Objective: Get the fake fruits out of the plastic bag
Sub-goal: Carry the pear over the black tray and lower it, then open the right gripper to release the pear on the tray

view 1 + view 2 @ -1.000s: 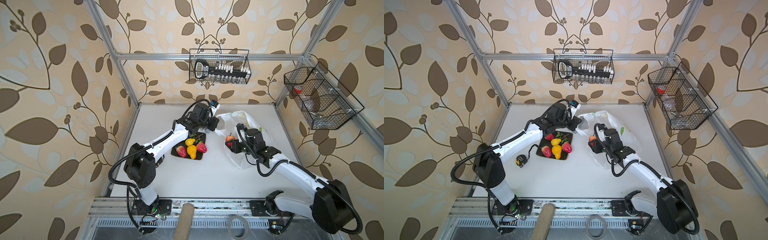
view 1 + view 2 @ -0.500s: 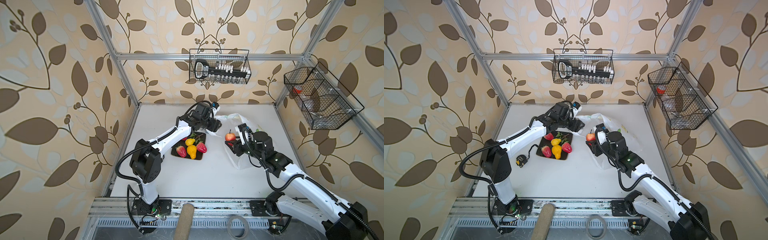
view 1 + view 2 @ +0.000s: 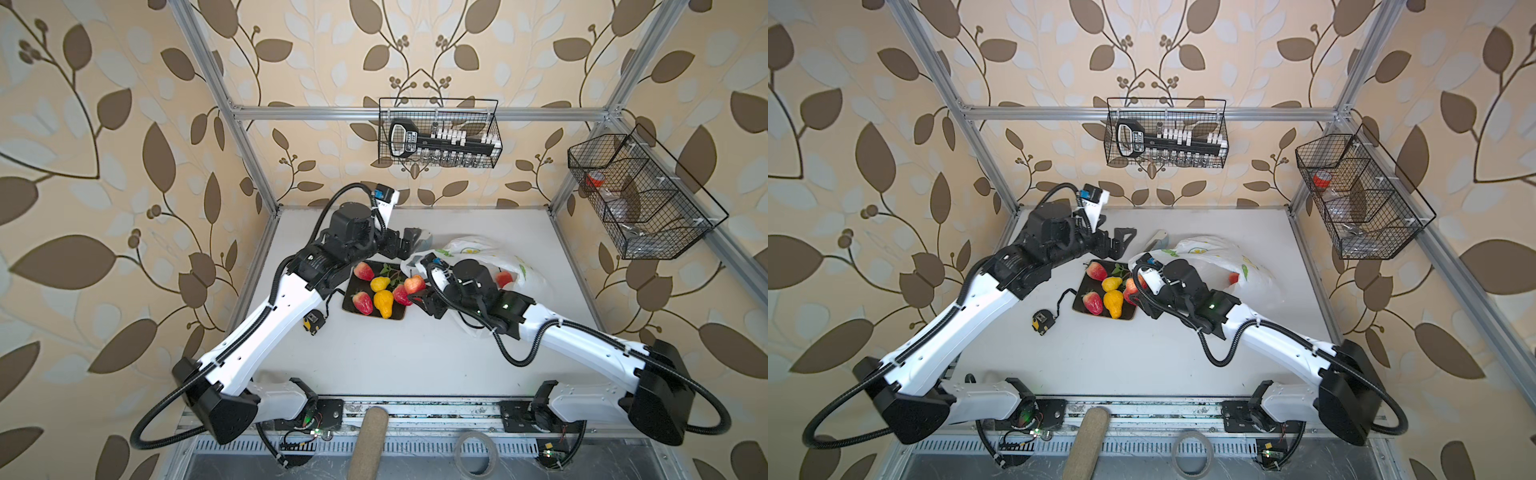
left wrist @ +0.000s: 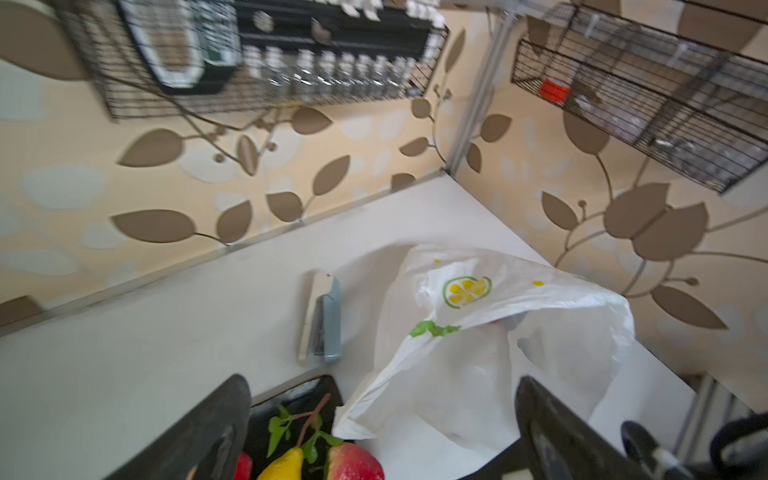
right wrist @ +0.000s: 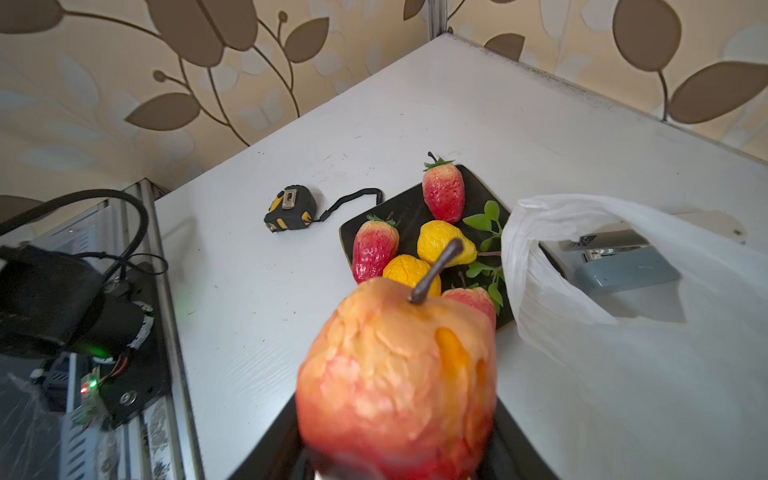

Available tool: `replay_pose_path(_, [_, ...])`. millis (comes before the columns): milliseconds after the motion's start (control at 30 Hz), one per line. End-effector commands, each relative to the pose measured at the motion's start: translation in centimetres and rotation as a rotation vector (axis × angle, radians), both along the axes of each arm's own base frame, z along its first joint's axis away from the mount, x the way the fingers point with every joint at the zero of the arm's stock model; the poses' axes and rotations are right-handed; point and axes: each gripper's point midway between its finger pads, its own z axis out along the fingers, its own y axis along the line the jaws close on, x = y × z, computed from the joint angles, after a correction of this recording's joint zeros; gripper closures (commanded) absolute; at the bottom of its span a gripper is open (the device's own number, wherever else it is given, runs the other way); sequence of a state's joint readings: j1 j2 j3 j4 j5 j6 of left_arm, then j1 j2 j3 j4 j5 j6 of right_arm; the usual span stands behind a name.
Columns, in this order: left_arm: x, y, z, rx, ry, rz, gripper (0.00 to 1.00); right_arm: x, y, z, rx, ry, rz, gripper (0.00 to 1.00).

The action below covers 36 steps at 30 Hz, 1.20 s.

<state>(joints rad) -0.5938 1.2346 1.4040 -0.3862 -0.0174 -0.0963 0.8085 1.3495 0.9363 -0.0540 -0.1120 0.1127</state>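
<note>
Found reddish apple-like glossy plastic fruit (image 5: 399, 374) clamped btwn fingers of right gripper (image 3: 420, 293): wrinkled skin, yellow-orange patches, dark stem up. Noted dark square plate (image 5: 409, 208) just ahead of that gripper, w/ five more fake fruits (image 3: 383, 303) on it: three red strawberry shapes, a yellow lemon, a yellow-orange pear, plus a green leafy sprig. Saw thin crinkly translucent white plastic bag (image 3: 478, 249) w/ yellow-green lemon print slumped on table right beside and behind right gripper. Made out one red fruit (image 3: 503, 277) through the film, inside bag. Found left gripper (image 4: 382, 384) w/ jaws spread wide, gripping nothing, bag's edge just ahead of it. Spotted grey-white stapler (image 4: 322, 320) ahead of left gripper, next to bag, and black-yellow tape measure (image 5: 291, 207) ahead of right gripper, past plate.

Vs. 1 sec earlier: had left gripper pinched shut at bag's rim, since let go. Had right gripper w/ apple at bag mouth, since shifted over to plate edge, same grip.
</note>
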Motion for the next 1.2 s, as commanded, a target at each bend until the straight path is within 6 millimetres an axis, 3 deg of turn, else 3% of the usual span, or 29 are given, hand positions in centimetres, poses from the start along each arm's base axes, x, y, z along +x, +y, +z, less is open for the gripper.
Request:
replay_pose_path(0, [0.4, 7.0, 0.4, -0.010, -0.022, 0.362, 0.01, 3.0, 1.8, 0.4, 0.045, -0.019, -0.114, 0.56])
replay_pose_path(133, [-1.4, 11.2, -1.1, -0.011, 0.005, 0.537, 0.01, 5.6, 4.2, -1.5, 0.044, 0.031, -0.183, 0.57])
replay_pose_path(233, [-2.8, 12.6, -2.8, -0.026, 0.044, 0.584, 0.01, 7.4, 4.9, -3.3, 0.020, 0.078, -0.257, 0.57])
replay_pose_path(433, [-4.1, 13.4, -5.0, -0.050, 0.102, 0.600, 0.01, 10.4, 4.5, -7.0, -0.084, 0.119, -0.406, 0.57])
replay_pose_path(767, [-4.2, 13.4, -5.4, -0.036, 0.108, 0.596, 0.02, 12.6, 3.2, -12.0, -0.196, 0.167, -0.510, 0.51])
replay_pose_path(967, [-4.3, 13.3, -5.5, -0.037, 0.110, 0.592, 0.02, 12.8, 3.1, -12.5, -0.187, 0.178, -0.527, 0.33])
replay_pose_path(1167, [-4.1, 13.0, -5.6, -0.037, 0.116, 0.581, 0.02, 12.7, 3.3, -10.2, -0.146, 0.152, -0.514, 0.26])
